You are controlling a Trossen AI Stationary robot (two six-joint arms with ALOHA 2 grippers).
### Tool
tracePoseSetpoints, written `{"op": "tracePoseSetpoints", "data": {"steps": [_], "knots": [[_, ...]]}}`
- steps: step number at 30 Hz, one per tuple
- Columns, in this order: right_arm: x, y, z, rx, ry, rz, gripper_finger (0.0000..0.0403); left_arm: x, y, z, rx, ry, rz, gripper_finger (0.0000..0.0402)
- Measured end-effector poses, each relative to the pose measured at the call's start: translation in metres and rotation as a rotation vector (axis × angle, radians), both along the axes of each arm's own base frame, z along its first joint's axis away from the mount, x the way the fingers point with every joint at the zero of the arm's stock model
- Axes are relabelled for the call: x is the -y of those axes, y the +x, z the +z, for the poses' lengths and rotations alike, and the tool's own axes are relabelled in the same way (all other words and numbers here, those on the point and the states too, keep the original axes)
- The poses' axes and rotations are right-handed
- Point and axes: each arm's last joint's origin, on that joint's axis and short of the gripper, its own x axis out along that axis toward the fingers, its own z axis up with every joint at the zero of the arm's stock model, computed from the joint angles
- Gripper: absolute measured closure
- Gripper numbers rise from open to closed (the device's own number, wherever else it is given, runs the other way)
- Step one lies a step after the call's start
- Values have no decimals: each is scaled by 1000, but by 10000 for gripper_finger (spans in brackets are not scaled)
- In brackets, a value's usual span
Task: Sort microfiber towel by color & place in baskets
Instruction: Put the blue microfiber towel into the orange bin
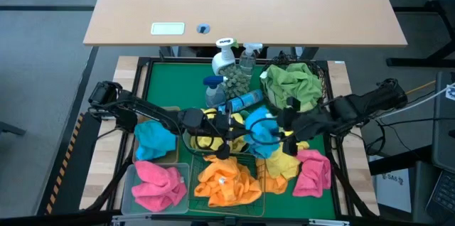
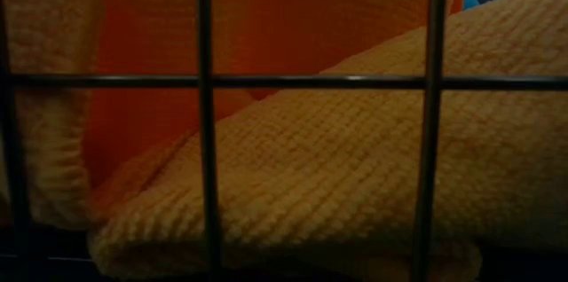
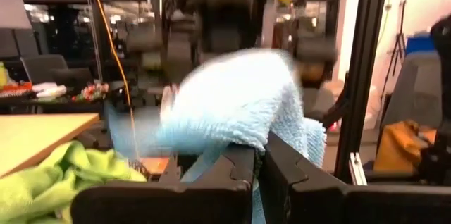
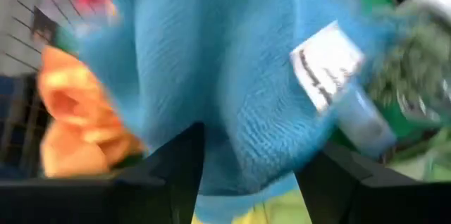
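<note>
My left claw [image 1: 229, 128]: pinching the blue towel [image 1: 259, 125], just beyond the orange towel [image 1: 226, 182].
My right claw [image 1: 283, 128]: spread around the same towel.

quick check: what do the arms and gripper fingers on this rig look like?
Both arms, left arm and right arm, are dark, nearly black, jointed segments with rounded housings. The left gripper and right gripper each have two flat, angular black fingers. No markings are legible.
</note>
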Motion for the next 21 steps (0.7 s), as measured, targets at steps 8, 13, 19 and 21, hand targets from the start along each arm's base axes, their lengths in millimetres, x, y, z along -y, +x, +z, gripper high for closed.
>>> {"op": "tracePoseSetpoints", "data": {"steps": [8, 13, 19, 21], "knots": [[-2, 7, -49, -55, -57, -60, 198, -1, -3, 11, 95, -21, 0, 401], [-3, 13, -70, -1, -89, -95, 198, -1, -3, 12, 108, -25, 2, 401], [-3, 9, -101, -107, -68, -50, 198, -2, -4, 27, 199, -43, 3, 401], [-4, 9, -106, -118, -44, -32, 198, -2, -5, 40, 248, -53, 2, 401]]}}
